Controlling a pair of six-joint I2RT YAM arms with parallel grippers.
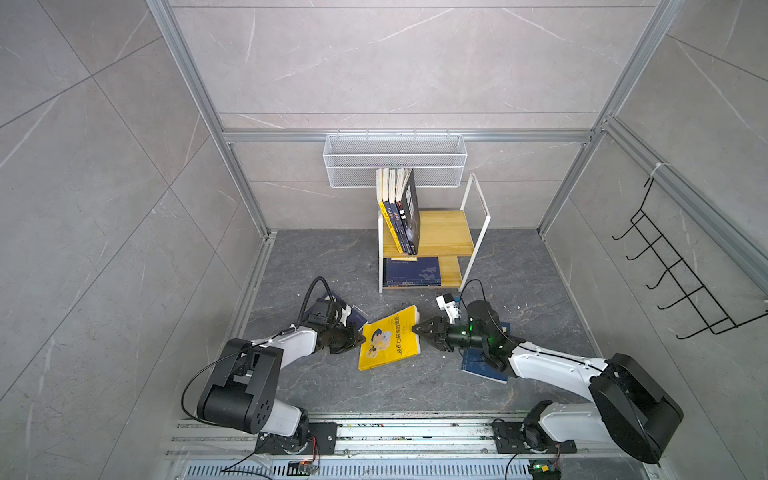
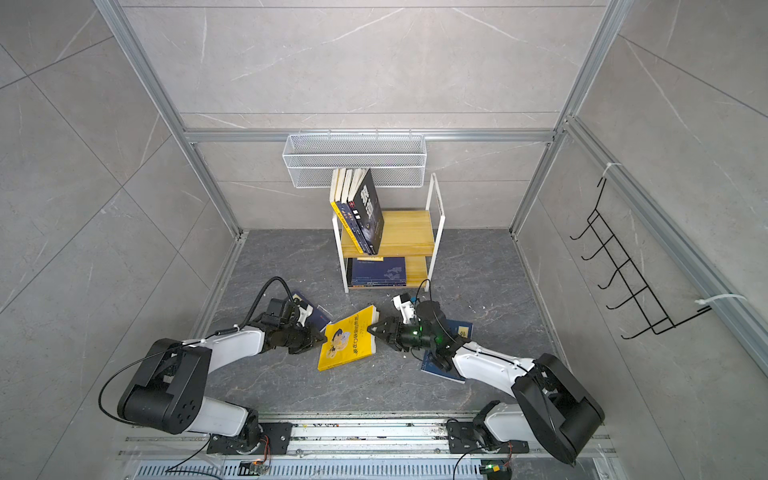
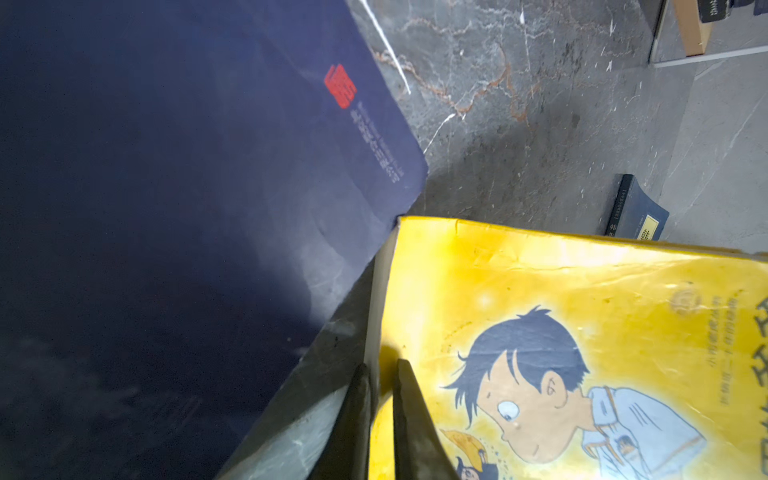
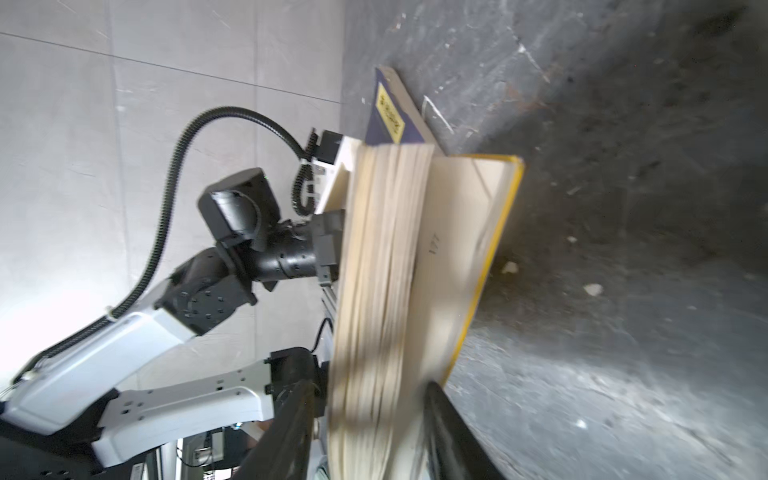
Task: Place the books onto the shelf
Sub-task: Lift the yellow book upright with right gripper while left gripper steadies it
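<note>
Our left end effector pinches the thin yellow cartoon book; our right end effector is partly closed around it. Floppy pages could slip out.

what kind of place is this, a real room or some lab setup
Most likely a robot test cell, not a lived-in room: tile-look panels held in a bare aluminium frame, two arms bolted to a rail at the front, and a small shelf with books as props.

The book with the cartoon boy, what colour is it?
The book is bright yellow, clearest in the left wrist view.
</note>
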